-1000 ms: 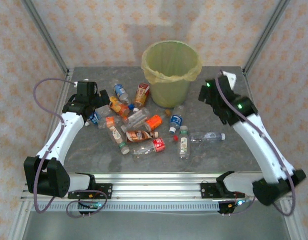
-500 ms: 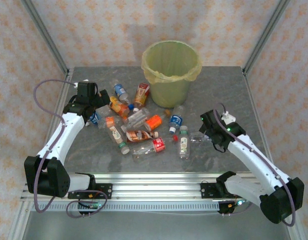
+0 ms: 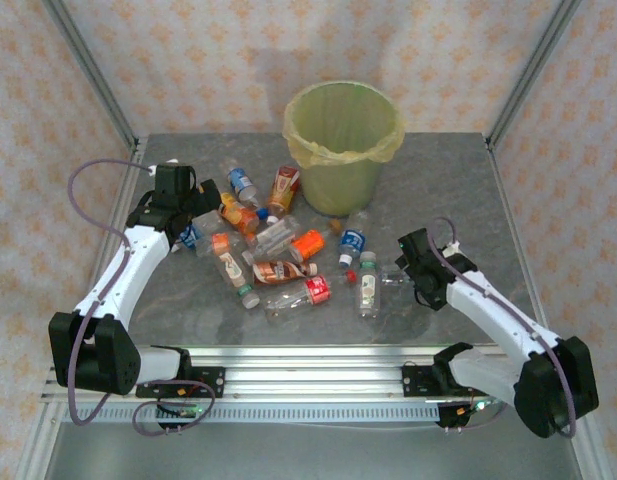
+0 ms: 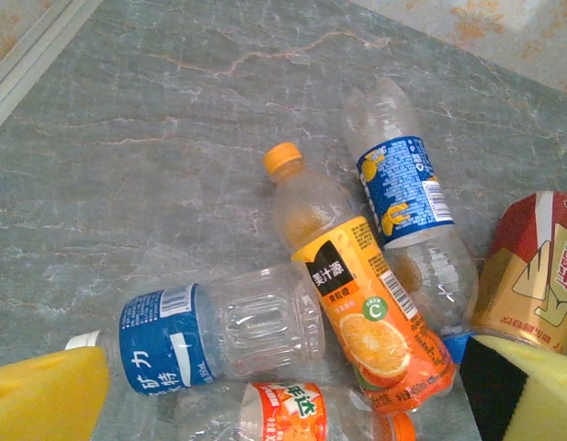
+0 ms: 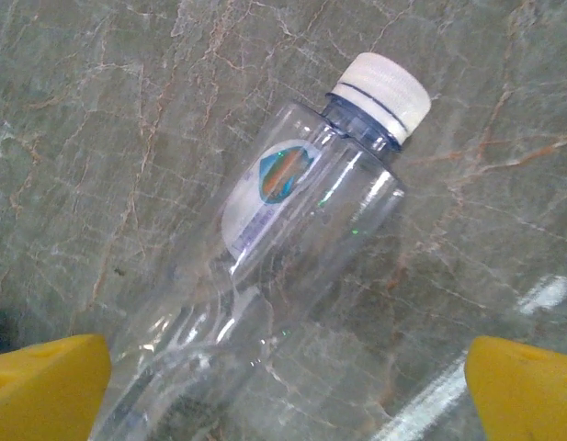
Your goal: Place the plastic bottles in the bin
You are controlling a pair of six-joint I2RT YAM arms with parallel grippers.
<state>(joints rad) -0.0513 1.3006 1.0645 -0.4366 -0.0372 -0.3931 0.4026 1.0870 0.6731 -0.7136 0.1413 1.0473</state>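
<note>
Hovering low over the bench (image 3: 448, 190) toward its right front, the right gripper (image 3: 413, 262) is spreading its pads (image 5: 44, 386) wide either side of a clear bottle (image 5: 292, 239) lying flat, not gripping it. The left gripper (image 3: 200, 197), also wide, is hanging over the bottles (image 3: 278, 255) scattered left of centre, above an orange bottle (image 4: 357, 303) touching a blue bottle (image 4: 209, 335). The bin (image 3: 338, 185) is standing upright mid-rear.

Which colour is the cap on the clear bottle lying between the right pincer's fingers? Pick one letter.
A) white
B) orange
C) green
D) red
A: in the right wrist view, the clear bottle on the table carries a white screw cap.
</note>
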